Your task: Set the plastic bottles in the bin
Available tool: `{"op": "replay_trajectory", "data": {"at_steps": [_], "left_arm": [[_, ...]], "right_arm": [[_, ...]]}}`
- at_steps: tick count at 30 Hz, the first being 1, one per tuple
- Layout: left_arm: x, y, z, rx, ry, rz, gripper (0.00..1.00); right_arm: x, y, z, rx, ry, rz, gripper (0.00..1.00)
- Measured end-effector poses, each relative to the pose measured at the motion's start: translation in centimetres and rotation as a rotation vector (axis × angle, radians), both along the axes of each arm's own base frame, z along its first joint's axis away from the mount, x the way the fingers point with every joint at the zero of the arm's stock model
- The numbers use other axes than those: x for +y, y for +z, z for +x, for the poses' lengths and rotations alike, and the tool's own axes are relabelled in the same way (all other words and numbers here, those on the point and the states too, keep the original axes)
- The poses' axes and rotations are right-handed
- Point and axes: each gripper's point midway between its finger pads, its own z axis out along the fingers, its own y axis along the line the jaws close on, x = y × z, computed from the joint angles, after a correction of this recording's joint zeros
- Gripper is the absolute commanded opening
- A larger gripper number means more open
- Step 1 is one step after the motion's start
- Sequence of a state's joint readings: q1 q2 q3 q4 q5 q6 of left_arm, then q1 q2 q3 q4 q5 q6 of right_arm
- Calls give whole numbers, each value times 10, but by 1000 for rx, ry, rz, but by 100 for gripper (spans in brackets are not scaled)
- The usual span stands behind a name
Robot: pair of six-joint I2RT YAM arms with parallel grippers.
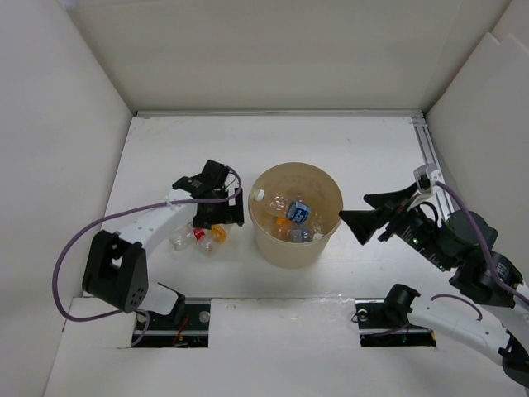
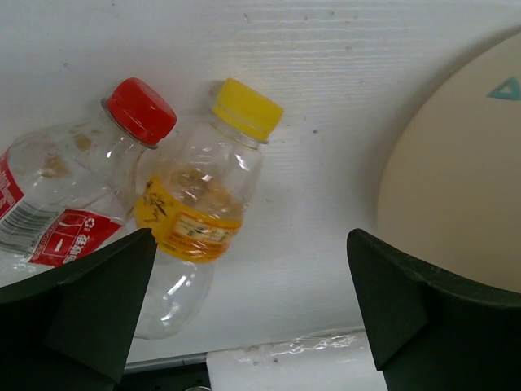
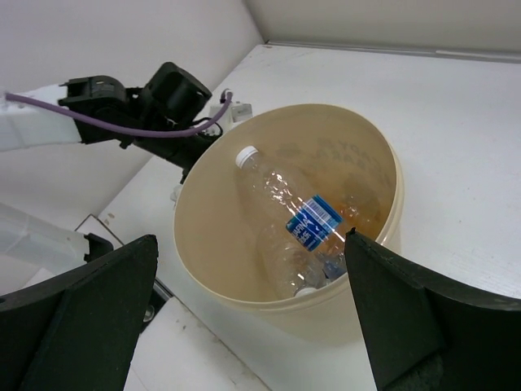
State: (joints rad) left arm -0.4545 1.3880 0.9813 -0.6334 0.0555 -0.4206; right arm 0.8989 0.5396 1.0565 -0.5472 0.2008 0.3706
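Left arm is bent in low over the surface [image 1: 347, 141]. The left gripper [image 1: 220, 217] has its fingers spread wide above a red-capped bottle [image 2: 73, 195] and a yellow-capped bottle [image 2: 199, 195], which lie touching just left of the bin [image 1: 289, 252]. The right gripper [image 1: 354, 208] hovers at the bin's right, fingers also spread and pinching nothing. A blue-labelled bottle [image 3: 301, 220] lies inside with others, too jumbled to count.

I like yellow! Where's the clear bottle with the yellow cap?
Top view: the bottle lies on the table, left of the round beige bin, beside the red-capped bottle, under the left gripper.
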Motion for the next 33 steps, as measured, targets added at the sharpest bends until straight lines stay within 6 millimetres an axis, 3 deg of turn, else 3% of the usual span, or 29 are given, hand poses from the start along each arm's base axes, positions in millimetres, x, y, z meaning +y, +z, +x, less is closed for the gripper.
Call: {"op": "replay_trajectory", "data": {"at_steps": [5, 13, 20, 22, 24, 27, 32, 33], "left_arm": [[4, -24, -2, 74, 6, 52, 100], [10, -43, -1, 118, 25, 108, 100], [11, -47, 1, 122, 45, 123, 82], [11, -49, 1, 125, 46, 127, 82], [9, -53, 1, 134, 48, 130, 71], [5, -60, 0, 144, 41, 135, 64], [-5, -67, -1, 151, 26, 136, 24], [-7, -66, 0, 147, 24, 134, 22]], "right_arm": [[-4, -3, -6, -4, 10, 6, 100], [-6, -4, -11, -8, 26, 11, 100], [-11, -2, -15, -16, 27, 21, 100], [-12, -2, -16, -17, 27, 22, 100], [-13, -2, -17, -19, 27, 25, 100], [-13, -2, -17, -19, 28, 24, 100], [-13, -6, -16, -6, 29, 9, 100], [-12, -6, -16, -3, 29, 6, 100]]}}
